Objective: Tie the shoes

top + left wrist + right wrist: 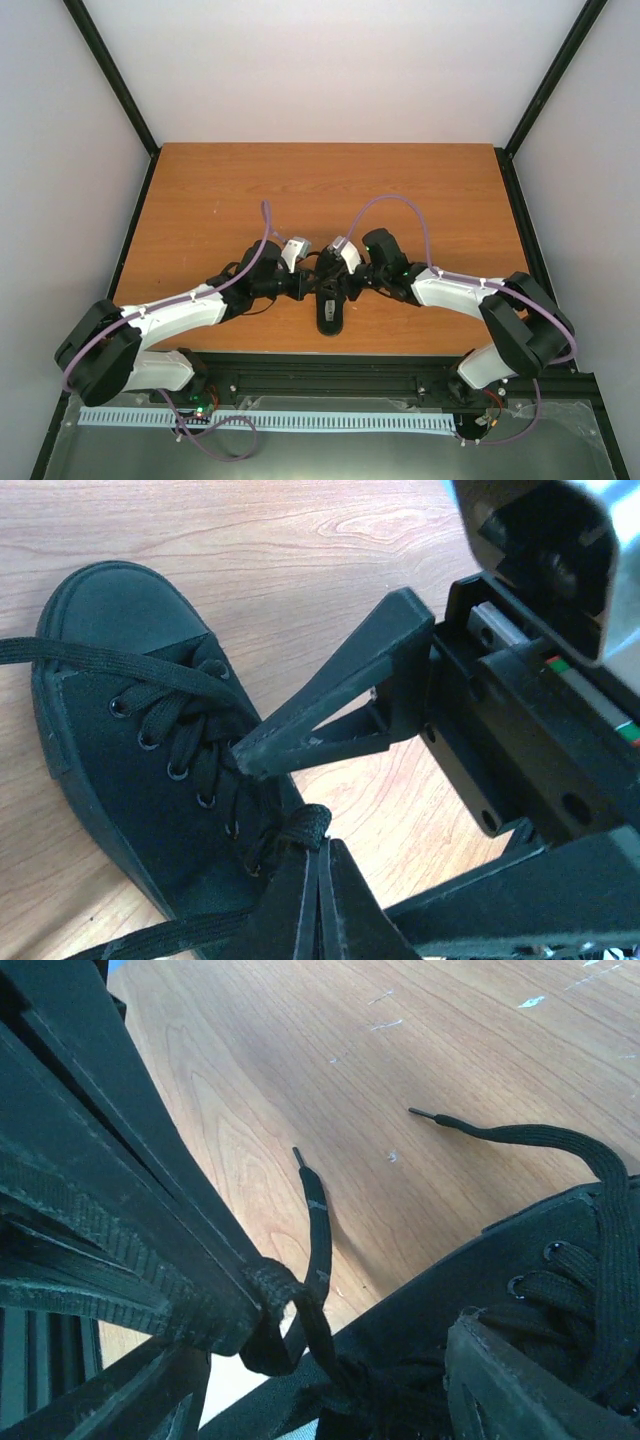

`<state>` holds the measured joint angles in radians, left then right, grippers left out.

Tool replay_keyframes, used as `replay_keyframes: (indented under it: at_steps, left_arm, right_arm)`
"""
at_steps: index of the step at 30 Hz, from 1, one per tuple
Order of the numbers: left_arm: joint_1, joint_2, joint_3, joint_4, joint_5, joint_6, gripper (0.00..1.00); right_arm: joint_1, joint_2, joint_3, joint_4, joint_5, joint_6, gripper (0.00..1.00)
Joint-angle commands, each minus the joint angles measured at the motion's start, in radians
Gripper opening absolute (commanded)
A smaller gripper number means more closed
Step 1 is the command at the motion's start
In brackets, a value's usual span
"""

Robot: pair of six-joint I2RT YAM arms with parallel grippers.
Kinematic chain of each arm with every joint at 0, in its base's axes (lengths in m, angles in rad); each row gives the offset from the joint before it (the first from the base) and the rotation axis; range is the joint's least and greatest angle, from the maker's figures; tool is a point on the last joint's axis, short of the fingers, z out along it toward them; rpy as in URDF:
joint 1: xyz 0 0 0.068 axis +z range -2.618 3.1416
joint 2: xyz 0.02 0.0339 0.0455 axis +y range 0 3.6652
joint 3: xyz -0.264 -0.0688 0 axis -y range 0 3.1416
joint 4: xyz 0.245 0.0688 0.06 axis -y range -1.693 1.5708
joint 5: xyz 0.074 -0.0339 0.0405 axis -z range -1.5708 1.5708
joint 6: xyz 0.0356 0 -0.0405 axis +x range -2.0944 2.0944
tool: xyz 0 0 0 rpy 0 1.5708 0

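Observation:
The black shoe (329, 312) lies near the table's front edge, toe toward the back. In the left wrist view the shoe (110, 730) fills the left side. My left gripper (322, 852) is shut on a lace loop (306, 825) by the top eyelets. My right gripper (250, 1305) is closing on another bend of lace (272, 1285); a free lace end (312, 1195) trails on the wood. From above, the left gripper (308, 285) and the right gripper (343, 284) meet over the shoe's opening. The right gripper's finger (330, 715) reaches over the laces.
A second lace (520, 1135) runs out from the shoe (480, 1280) across the wood. Another lace (60, 650) stretches off to the left. The wooden table (330, 190) has a black frame rail (330, 365) at its front and white walls around it.

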<state>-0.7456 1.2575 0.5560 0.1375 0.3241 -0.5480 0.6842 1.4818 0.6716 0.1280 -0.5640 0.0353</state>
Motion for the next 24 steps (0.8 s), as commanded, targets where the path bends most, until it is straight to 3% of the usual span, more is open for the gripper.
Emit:
replay_keyframes:
  at_steps: [1,20,21,24]
  left_arm:
    - [-0.001,0.014,0.05,0.017,0.018,-0.007,0.01]
    - [-0.001,0.038,0.069,-0.02,-0.016,0.013,0.01]
    - [0.0,0.035,0.072,-0.037,-0.04,0.015,0.05]
    - [0.017,0.024,0.082,-0.097,-0.11,0.04,0.36]
  right_arm:
    - [0.029,0.023,0.018,0.049,0.038,-0.043,0.63]
    - [0.049,0.041,0.01,0.102,0.14,-0.01,0.08]
    - [0.049,0.04,0.006,0.106,0.143,-0.011,0.05]
    - [0.049,0.04,0.0,0.108,0.145,-0.011,0.03]
